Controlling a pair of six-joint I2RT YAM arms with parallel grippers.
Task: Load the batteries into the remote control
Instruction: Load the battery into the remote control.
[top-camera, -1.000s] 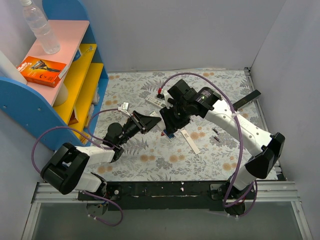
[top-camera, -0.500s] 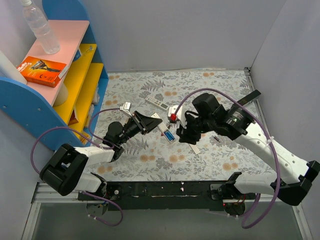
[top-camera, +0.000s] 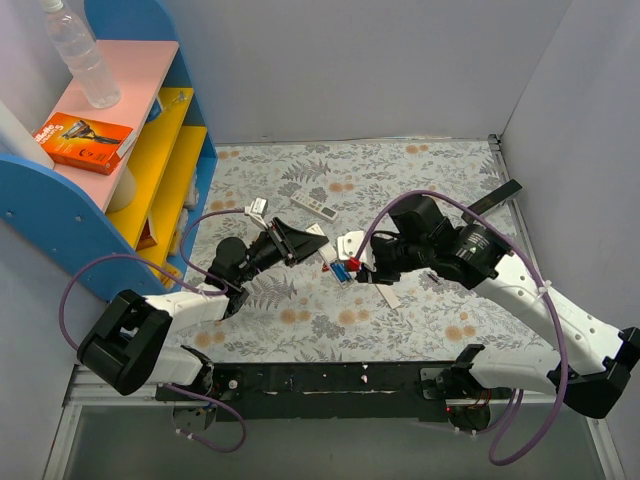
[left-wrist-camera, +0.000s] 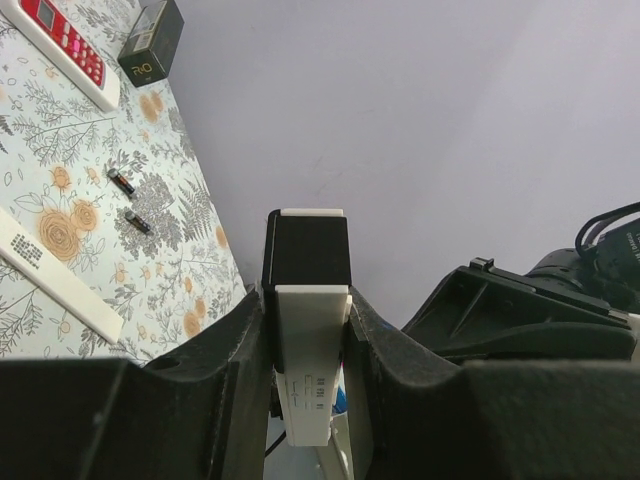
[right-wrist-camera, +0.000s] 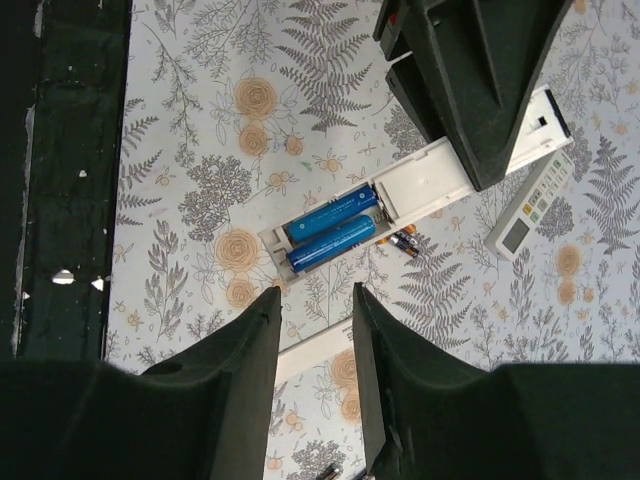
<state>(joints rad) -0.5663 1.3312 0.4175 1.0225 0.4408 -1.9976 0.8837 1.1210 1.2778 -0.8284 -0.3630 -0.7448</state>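
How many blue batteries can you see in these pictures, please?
2: the upper battery and the lower battery lie side by side in the open compartment of the remote control. Others may be hidden.

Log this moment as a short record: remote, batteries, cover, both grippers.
remote control: held in the left gripper, back open
batteries: two, side by side inside the remote control
back cover: off, lying on the table
left gripper: shut on the remote control
right gripper: open, empty, above the batteries
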